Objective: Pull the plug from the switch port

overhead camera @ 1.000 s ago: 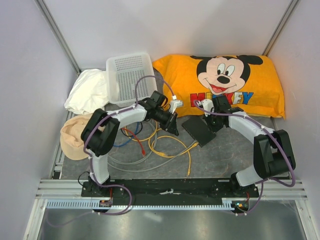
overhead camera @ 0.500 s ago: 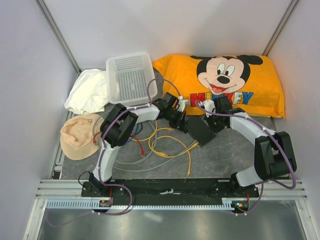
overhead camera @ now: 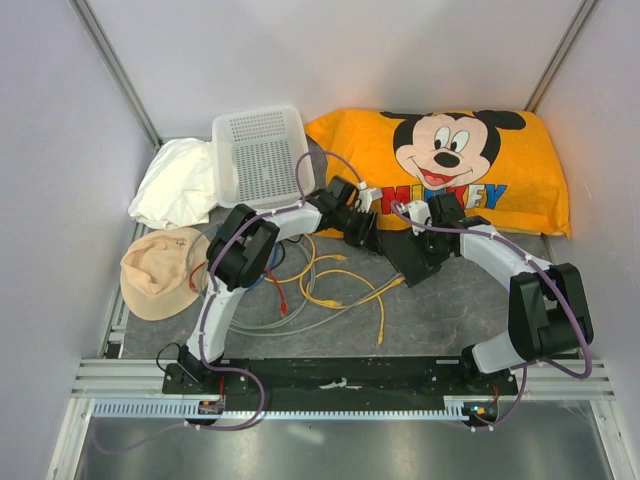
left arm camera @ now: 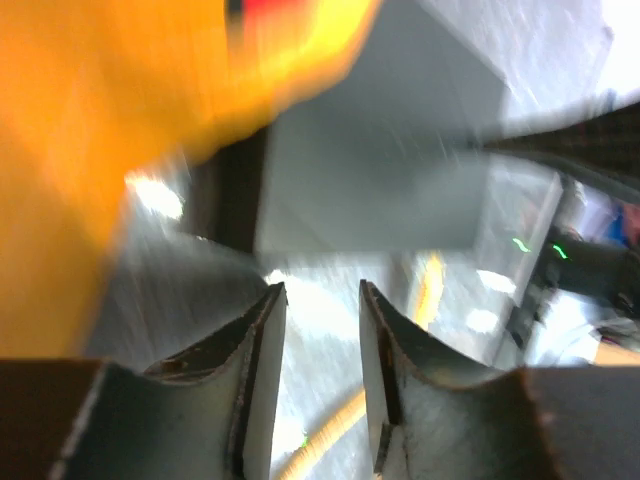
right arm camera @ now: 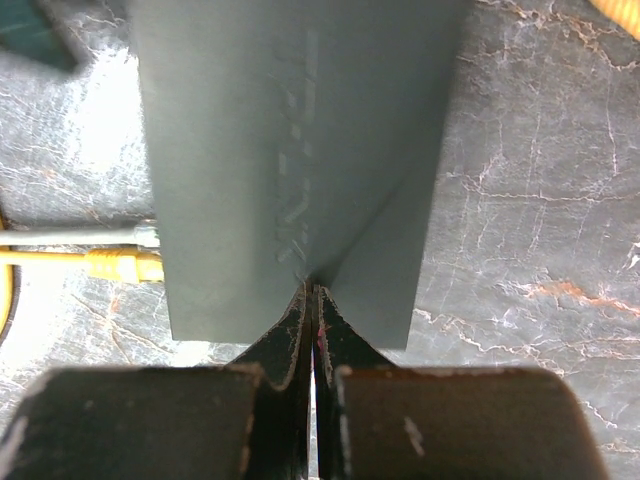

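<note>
The switch, a flat black box [overhead camera: 402,262], lies on the grey mat in front of the pillow. In the right wrist view the box [right arm camera: 290,150] fills the top. A yellow plug [right arm camera: 118,264] and a grey cable end [right arm camera: 100,235] meet its left edge. Which port each enters is hidden. My right gripper [overhead camera: 424,252] is shut, its tips [right arm camera: 313,292] pressed on the box's top face. My left gripper [overhead camera: 368,238] is open and empty, just left of the box. Its view is blurred, showing the box [left arm camera: 370,170] ahead of the fingers and yellow cable [left arm camera: 330,440] beneath.
An orange Mickey pillow [overhead camera: 450,160] lies behind the box. A white basket [overhead camera: 262,155], white cloth [overhead camera: 180,185] and tan hat [overhead camera: 160,272] are at the left. Yellow, red, blue and grey cables [overhead camera: 330,290] loop in front of the left arm.
My left arm has swung right and its gripper has come close to the box's left edge. The yellow cable has shifted right. The right gripper stays on the box.
</note>
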